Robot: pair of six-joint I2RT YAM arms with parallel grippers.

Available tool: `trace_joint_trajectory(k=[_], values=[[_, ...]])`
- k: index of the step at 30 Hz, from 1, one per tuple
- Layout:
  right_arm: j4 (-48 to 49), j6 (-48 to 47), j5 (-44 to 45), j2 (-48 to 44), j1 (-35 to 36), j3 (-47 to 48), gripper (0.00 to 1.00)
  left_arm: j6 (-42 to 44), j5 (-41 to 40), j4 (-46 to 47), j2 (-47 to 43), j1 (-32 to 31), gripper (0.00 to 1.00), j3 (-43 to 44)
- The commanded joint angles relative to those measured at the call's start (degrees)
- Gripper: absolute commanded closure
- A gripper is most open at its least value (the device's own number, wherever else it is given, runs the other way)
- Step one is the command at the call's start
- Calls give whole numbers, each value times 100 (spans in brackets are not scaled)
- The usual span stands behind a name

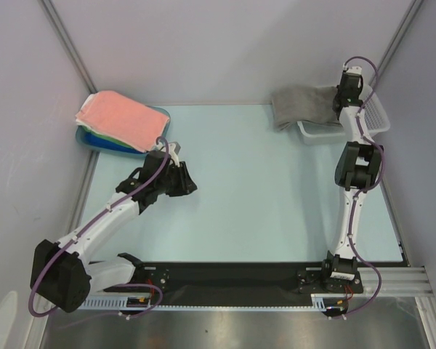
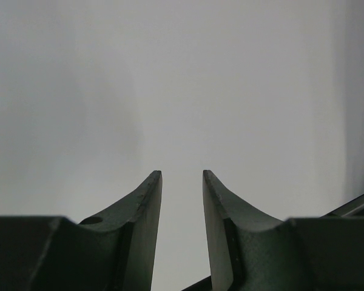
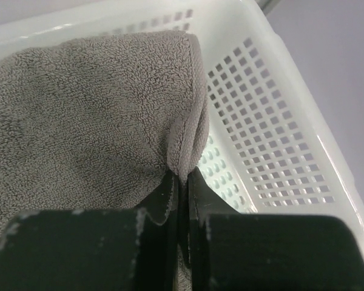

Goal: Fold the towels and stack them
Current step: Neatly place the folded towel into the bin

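Note:
A grey towel [image 1: 301,107] hangs over the left rim of the white perforated basket [image 1: 378,116] at the back right. My right gripper [image 1: 346,98] is shut on that grey towel [image 3: 91,109], pinching a fold of its edge between the fingertips [image 3: 183,176] above the basket [image 3: 273,151]. A stack of folded towels with a salmon pink one [image 1: 120,120] on top lies in the blue tray [image 1: 94,139] at the back left. My left gripper [image 1: 185,182] stands open with nothing in it near that tray; in the left wrist view its fingers [image 2: 148,200] show against the bare table top.
Grey walls close the cell on the left, back and right. The pale blue table top [image 1: 254,189] lies between the tray and the basket. A black strip and metal rail [image 1: 240,291] run along the near edge by the arm bases.

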Motion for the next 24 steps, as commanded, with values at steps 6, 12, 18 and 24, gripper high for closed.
trace_joint_trajectory(k=[6, 12, 18, 24], values=[[600, -172, 375, -406, -304, -7, 100, 137, 176, 200, 42, 9, 62, -34], [767, -304, 542, -222, -331, 72, 100, 146, 194, 209, 104, 27, 62, -34], [785, -348, 639, -37, -401, 213, 100, 146, 211, 244, 201, 44, 62, -25], [750, -269, 569, 33, -541, 221, 100, 128, 317, 297, 359, 53, 62, -7]])
